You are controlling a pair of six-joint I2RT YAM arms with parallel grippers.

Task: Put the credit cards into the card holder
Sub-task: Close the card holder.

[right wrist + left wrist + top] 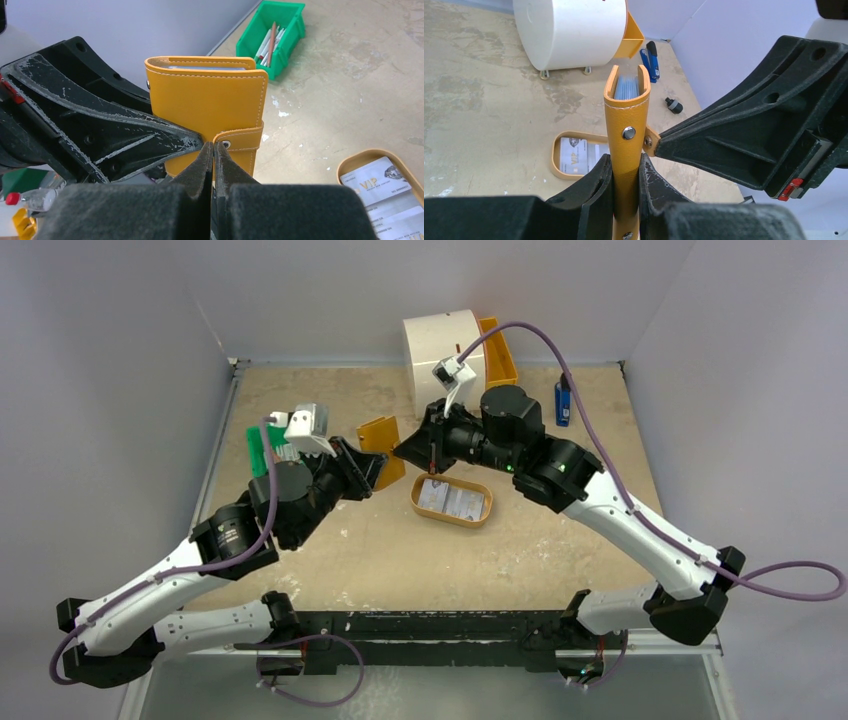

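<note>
Card holder (626, 112) stands upright, clamped in left hand (625, 170); right hand (214, 150) pinches tight on its snap flap.

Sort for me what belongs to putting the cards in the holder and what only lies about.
Job: card holder, gripped by the left gripper and right gripper; credit cards in the oval tray.
Lying about: white cabinet, green bin, blue tool, small black knob.
</note>
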